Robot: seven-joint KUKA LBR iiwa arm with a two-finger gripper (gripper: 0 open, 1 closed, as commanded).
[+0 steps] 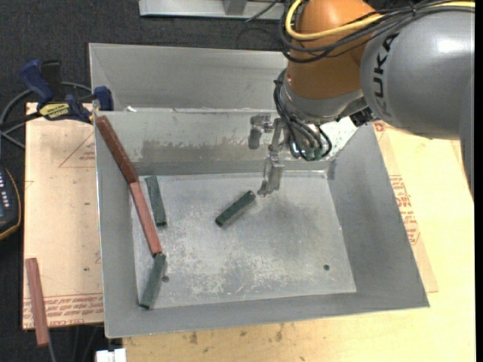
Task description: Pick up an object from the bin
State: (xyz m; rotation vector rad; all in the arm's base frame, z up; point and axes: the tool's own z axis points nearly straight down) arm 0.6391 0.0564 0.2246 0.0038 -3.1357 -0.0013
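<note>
**A:** Entry, pincer [266,189] state?

**B:** It hangs from the wrist as one slim vertical piece. Cannot tell whether it is open or closed from this angle. Nothing is visible in its grip.

**A:** Position?

**B:** Rear-centre of the bin [226,81], tip low and close in front of the back wall. Just beside its tip, down and to the left, is the upper-right end of a dark green bar [235,208]. A narrow gap seems to separate them, so I log no contact.

**A:** How does that bar lie?

**B:** Flat on the bin floor, diagonal, upper-right end toward the pincer and lower-left end toward the middle of the floor. It lies alone, well apart from the rest.

**A:** Above the pincer?

**B:** A cable bundle [306,143] at the wrist, an orange cover [328,44] over it, and the grey arm [430,66] coming in from the right.

**A:** Remaining contents?

**B:** All are on the left side. A long red-brown strip [117,149] leans along the left wall, and a second red-brown strip [146,219] continues below it. A second green bar [155,200] lies just beside these on their right. A third green bar [152,280] sits in the front-left corner, its top end at the foot of the lower strip. A small dark speck [326,267] lies on the floor, front-right.
</note>
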